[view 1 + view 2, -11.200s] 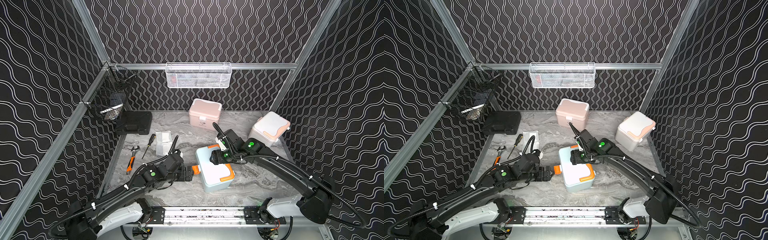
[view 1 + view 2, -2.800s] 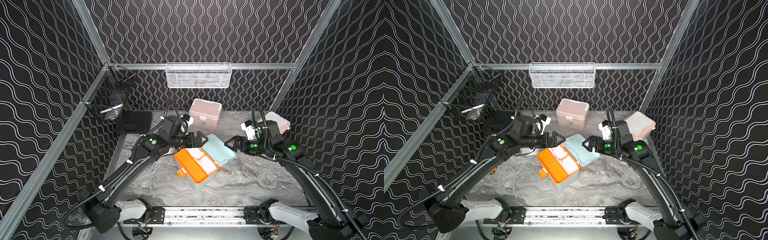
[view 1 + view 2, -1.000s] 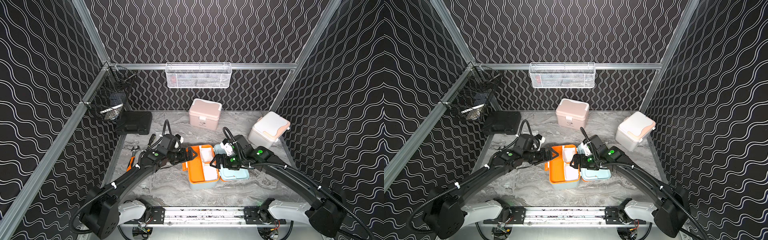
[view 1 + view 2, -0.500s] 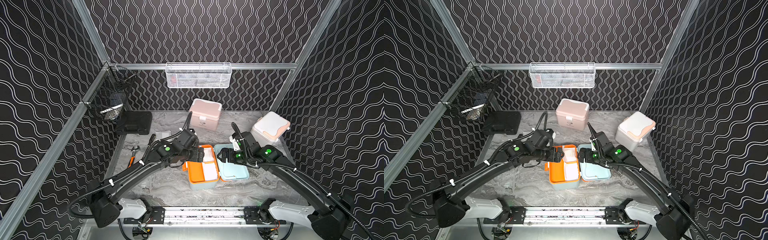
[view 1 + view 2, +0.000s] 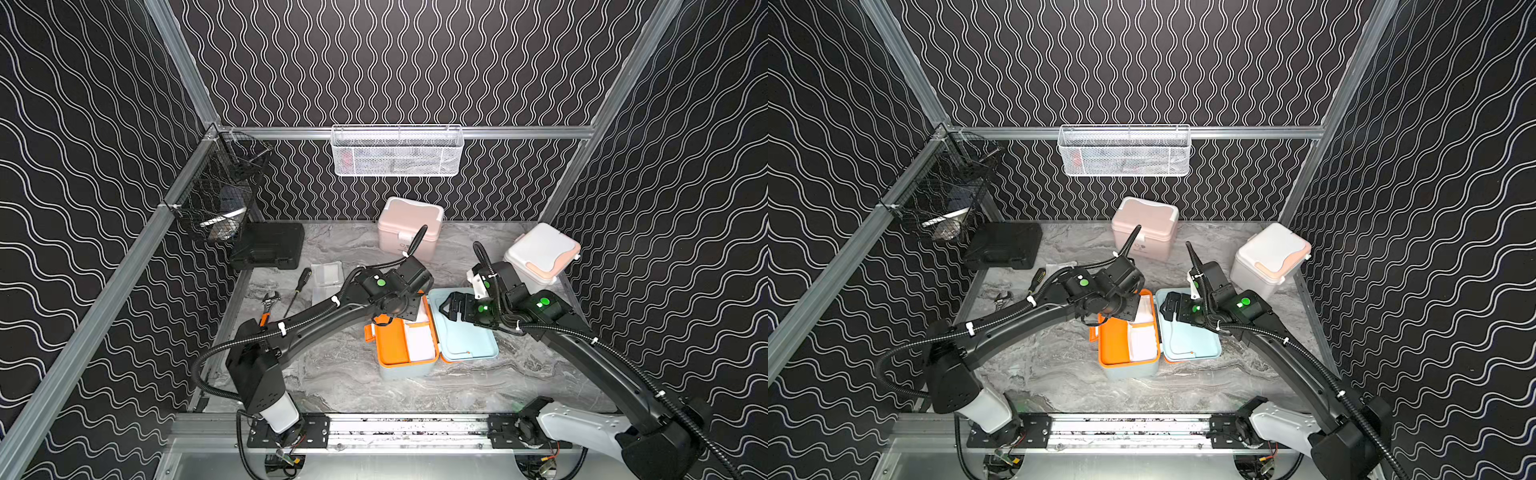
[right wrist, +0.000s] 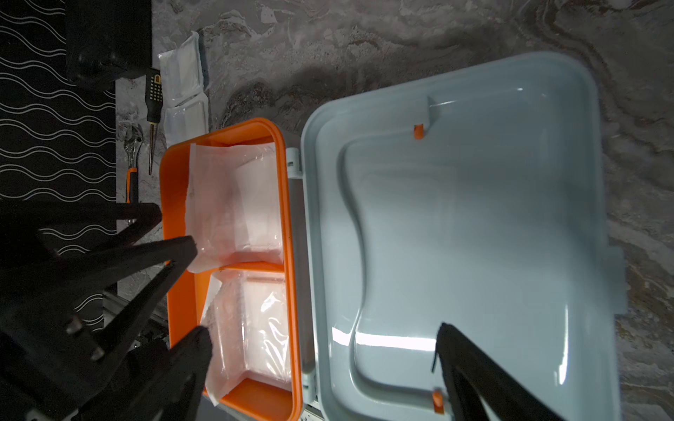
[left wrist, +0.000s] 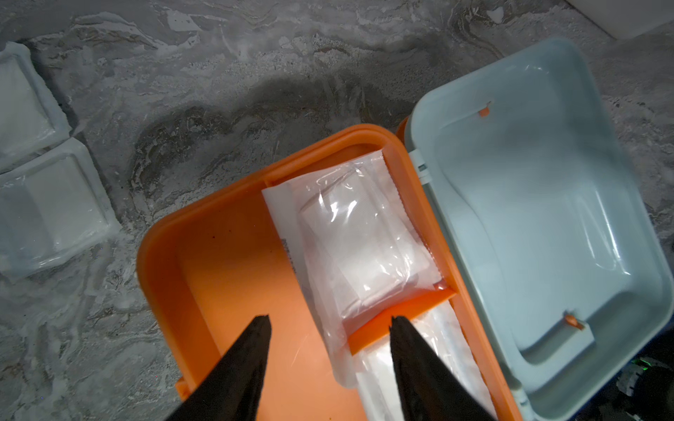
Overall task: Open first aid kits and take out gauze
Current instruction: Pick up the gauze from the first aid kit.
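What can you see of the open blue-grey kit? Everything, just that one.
The pale blue-grey kit is glossy plastic, upright on the marble table, fully open. Its lid lies flat beside it, inside up, hinged along one long edge, with two small orange tabs. An orange tray fills the base: one long bare compartment, plus two smaller ones by the hinge, each holding clear-wrapped white gauze. The left gripper is open over the tray; the right gripper hovers open above the lid.

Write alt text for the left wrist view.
The left gripper, jaws open, hangs over the orange tray of an open first aid kit, tips either side of a wrapped gauze packet corner. The pale blue lid lies open beside it; two more gauze packets lie on the marble table.
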Motion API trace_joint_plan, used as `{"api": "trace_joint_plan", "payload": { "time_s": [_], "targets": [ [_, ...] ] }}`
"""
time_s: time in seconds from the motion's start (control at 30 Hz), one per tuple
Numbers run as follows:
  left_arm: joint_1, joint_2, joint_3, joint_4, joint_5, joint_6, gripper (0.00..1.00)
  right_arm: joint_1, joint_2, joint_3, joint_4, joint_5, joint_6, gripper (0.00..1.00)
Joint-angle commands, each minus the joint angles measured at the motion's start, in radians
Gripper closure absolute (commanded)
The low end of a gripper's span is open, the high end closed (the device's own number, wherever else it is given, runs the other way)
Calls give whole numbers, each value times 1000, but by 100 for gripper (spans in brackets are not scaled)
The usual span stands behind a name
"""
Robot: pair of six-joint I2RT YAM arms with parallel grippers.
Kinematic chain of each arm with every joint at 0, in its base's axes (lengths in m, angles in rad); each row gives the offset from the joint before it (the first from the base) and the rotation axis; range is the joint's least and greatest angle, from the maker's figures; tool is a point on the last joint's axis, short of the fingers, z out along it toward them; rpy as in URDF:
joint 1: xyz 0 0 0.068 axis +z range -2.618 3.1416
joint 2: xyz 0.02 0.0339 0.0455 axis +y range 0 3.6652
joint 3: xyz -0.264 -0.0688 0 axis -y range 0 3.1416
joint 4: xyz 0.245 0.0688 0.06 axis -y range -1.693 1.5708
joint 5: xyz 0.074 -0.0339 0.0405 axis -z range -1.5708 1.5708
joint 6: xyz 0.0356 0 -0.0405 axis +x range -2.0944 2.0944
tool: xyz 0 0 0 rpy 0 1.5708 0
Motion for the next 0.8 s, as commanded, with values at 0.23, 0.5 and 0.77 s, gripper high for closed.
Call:
{"api": "trace_joint_plan", "payload": {
  "time_s": [0.23,0.5,0.77],
  "targets": [
    [38,36,-11,16,26,18,69,-3,-12,-29,28,-39,-3,0],
    [55,21,-26,27,35,33,91,-2,3,-15,8,-57,-14,0],
    [68,-50,-55,67,73,21,100,-2,4,-8,10,-73,-20,0]
  ]
}}
